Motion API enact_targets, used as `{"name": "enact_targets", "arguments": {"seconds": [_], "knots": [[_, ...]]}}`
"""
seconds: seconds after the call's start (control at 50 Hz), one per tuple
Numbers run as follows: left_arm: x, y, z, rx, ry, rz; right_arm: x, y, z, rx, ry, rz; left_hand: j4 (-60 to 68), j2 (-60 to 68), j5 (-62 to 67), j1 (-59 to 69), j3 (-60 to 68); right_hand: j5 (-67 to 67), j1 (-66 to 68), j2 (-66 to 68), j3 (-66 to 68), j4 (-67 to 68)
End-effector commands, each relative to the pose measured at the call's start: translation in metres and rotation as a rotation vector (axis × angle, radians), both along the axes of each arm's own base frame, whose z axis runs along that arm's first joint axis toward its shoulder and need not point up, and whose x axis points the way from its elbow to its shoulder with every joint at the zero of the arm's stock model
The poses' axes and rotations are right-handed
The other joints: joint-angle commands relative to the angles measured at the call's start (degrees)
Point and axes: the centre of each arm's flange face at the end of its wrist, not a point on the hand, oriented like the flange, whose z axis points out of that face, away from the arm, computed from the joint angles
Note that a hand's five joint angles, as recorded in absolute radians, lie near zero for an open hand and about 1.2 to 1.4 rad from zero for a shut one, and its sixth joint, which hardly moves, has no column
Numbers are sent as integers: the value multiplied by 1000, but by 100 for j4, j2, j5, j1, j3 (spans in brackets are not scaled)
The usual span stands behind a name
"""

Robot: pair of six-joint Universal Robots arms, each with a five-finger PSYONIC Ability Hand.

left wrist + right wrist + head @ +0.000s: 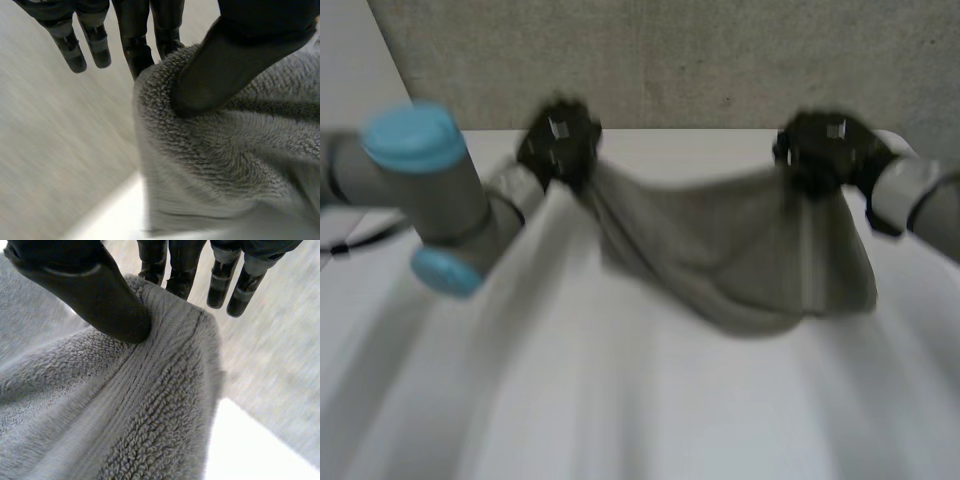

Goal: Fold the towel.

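A grey towel (740, 255) hangs above the white table (640, 400), stretched between both hands and sagging in the middle. My left hand (560, 140) holds its left upper corner. In the left wrist view the thumb (225, 65) presses the fluffy towel (225, 150) against the fingers (135, 45). My right hand (825, 148) holds the right upper corner. In the right wrist view the thumb (95, 295) pinches the ribbed hem of the towel (150, 405) against the fingers (180, 270).
A grey wall (670, 60) stands behind the table's far edge. My left arm (430, 190) with its light-blue caps reaches over the table's left side, my right arm (920, 200) over the right.
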Motion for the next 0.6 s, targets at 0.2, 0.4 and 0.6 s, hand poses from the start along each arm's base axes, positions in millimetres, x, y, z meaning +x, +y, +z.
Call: {"name": "enact_targets", "arguments": {"seconds": [0.2, 0.4, 0.6], "knots": [[41, 56, 241, -571, 286, 67, -1, 24, 186, -621, -330, -30, -376, 424, 463, 546, -331, 340, 394, 492, -302, -435], [78, 35, 88, -232, 80, 116, 2, 58, 82, -374, -196, 97, -376, 424, 463, 546, -331, 340, 394, 492, -302, -435], [90, 52, -35, 14, -83, 121, -11, 82, -24, -157, 19, 69, -376, 424, 463, 546, -331, 340, 394, 492, -302, -435]]}}
